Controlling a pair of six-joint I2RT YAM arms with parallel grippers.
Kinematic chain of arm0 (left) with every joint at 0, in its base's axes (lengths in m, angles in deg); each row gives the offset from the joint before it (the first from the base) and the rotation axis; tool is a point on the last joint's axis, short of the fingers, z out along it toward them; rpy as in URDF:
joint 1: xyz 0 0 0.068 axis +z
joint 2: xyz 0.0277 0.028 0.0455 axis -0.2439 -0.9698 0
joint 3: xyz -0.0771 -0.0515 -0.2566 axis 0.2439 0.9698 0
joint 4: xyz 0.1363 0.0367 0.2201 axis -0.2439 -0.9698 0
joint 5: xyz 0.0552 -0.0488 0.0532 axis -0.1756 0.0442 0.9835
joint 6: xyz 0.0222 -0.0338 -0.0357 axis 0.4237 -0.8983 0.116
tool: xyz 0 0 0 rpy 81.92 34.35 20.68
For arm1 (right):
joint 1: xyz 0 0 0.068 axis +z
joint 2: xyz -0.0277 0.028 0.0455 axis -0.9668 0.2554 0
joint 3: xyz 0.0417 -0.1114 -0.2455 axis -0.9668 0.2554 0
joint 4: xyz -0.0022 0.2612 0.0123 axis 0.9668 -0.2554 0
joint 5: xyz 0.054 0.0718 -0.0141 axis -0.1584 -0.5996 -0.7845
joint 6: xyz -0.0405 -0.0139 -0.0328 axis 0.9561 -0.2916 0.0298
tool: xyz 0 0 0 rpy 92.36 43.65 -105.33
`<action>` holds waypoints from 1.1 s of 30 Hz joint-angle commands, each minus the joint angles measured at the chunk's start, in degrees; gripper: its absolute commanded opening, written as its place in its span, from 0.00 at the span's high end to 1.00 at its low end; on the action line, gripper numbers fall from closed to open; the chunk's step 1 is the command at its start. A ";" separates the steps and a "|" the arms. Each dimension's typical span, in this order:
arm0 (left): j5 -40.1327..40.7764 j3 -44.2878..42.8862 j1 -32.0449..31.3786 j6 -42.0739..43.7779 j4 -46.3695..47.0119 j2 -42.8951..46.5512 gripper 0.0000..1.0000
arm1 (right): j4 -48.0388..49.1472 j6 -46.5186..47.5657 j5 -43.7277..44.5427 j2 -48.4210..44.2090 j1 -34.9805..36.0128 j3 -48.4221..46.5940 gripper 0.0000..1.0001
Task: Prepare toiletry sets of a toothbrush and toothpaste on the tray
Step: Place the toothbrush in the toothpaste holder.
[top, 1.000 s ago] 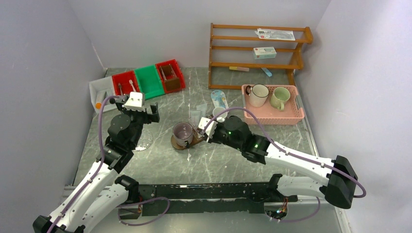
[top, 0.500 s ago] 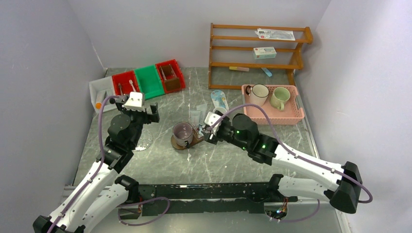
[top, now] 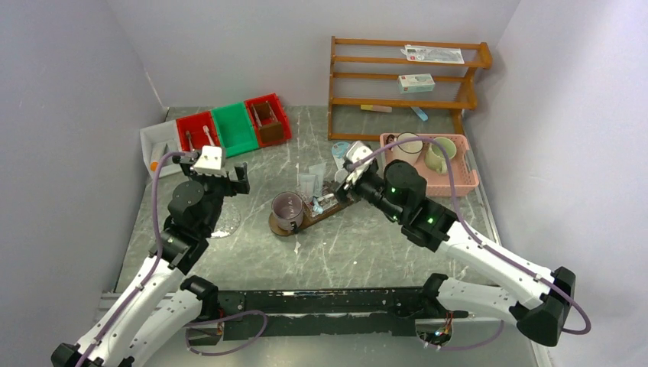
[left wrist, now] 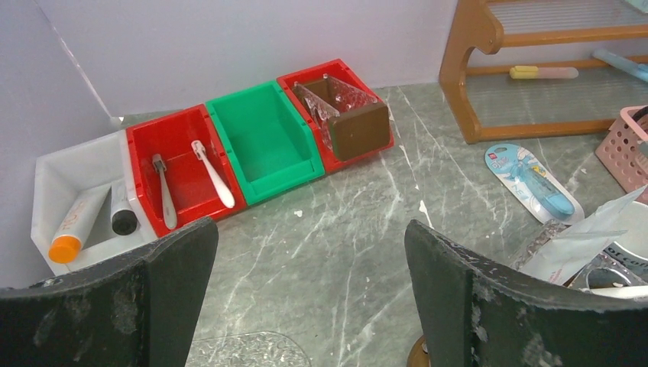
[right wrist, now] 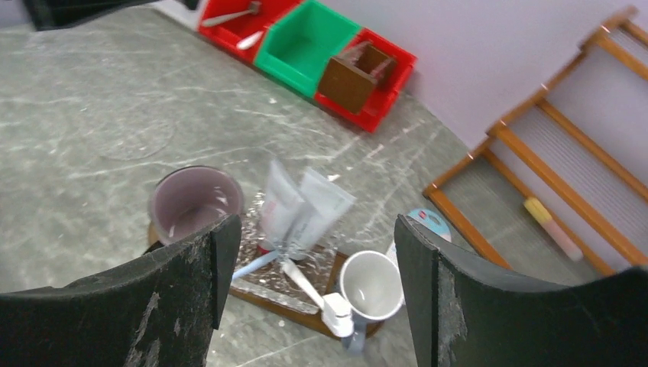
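Note:
The dark brown tray point(top: 325, 212) lies mid-table. On it stand a purple mug point(top: 287, 208), two white tubes point(top: 309, 183) upright in a clear holder, and a white mug point(right wrist: 372, 285). A white toothbrush point(right wrist: 304, 281) lies on the tray point(right wrist: 267, 298) between the tubes point(right wrist: 302, 206) and the white mug, near the purple mug point(right wrist: 195, 202). My right gripper point(top: 350, 183) hovers above the tray's right end, open and empty point(right wrist: 315, 228). My left gripper point(top: 233, 177) is open and empty point(left wrist: 309, 229) left of the tray, above the table.
Red, green and white bins point(top: 229, 128) stand at the back left, with toothbrushes point(left wrist: 214, 174) and tubes point(left wrist: 76, 225). A pink basket point(top: 462, 183) holds two mugs. A wooden rack point(top: 405, 76) stands behind. A blue toothbrush pack point(left wrist: 531, 180) and a clear disc point(top: 223, 222) lie on the table.
My right gripper has risen. The left arm has not moved.

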 commanded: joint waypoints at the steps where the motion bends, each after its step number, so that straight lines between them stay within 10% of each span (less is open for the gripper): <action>1: -0.63 -2.05 0.50 -0.86 -0.37 1.28 0.03 | -1.63 -6.68 4.89 1.10 -4.61 -2.14 0.21; 13: -1.50 -2.07 0.53 -3.08 -0.86 4.06 0.03 | -3.56 -20.59 15.56 6.68 -19.19 -6.02 0.00; 33: -2.40 -2.24 0.50 -3.29 -2.09 4.44 0.03 | -6.80 -49.70 14.63 30.54 -47.89 -15.24 0.04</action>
